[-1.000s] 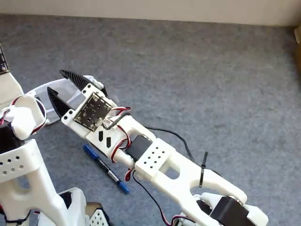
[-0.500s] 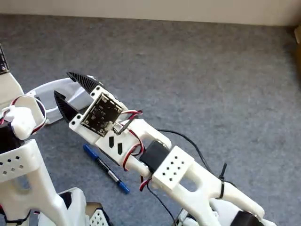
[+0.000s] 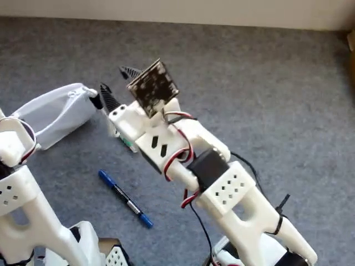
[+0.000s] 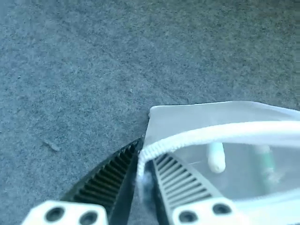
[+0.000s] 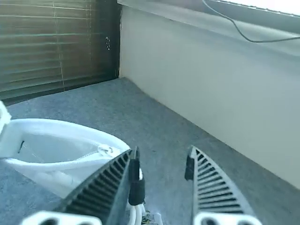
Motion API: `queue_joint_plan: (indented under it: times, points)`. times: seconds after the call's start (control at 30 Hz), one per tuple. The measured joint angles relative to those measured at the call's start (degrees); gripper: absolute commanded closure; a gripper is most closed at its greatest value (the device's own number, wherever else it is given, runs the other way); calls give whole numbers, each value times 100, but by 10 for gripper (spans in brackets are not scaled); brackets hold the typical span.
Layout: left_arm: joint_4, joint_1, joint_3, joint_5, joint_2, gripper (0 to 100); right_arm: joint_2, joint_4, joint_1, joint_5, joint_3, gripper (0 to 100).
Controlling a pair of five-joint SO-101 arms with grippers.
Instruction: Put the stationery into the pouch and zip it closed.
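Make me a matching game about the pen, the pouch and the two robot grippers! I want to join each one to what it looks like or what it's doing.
Things:
1. blue pen
2. pouch
3. left gripper
4. right gripper

Descriptions:
A. open, holding nothing
B. shut on the pouch's rim
C. lying on the grey carpet, touched by no gripper
D. white and see-through

Right pairs: 1-C, 2-D, 3-B, 4-A.
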Motion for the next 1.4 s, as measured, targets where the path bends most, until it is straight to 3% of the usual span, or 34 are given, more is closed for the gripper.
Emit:
queue_joint_plan:
  times: [0.37,0.57,0.93,1.4]
  points:
    - [0,-53,0,0,0,992,0,1793,0,-88,-782,842]
    - [0,-53,0,0,0,992,0,2198,-141,-527,281,842]
    - [0,-53,0,0,0,993,123,756,-1064,-659,2259,842]
    - [0,-53,0,0,0,993,3226,-466,-1371,-659,1978,842]
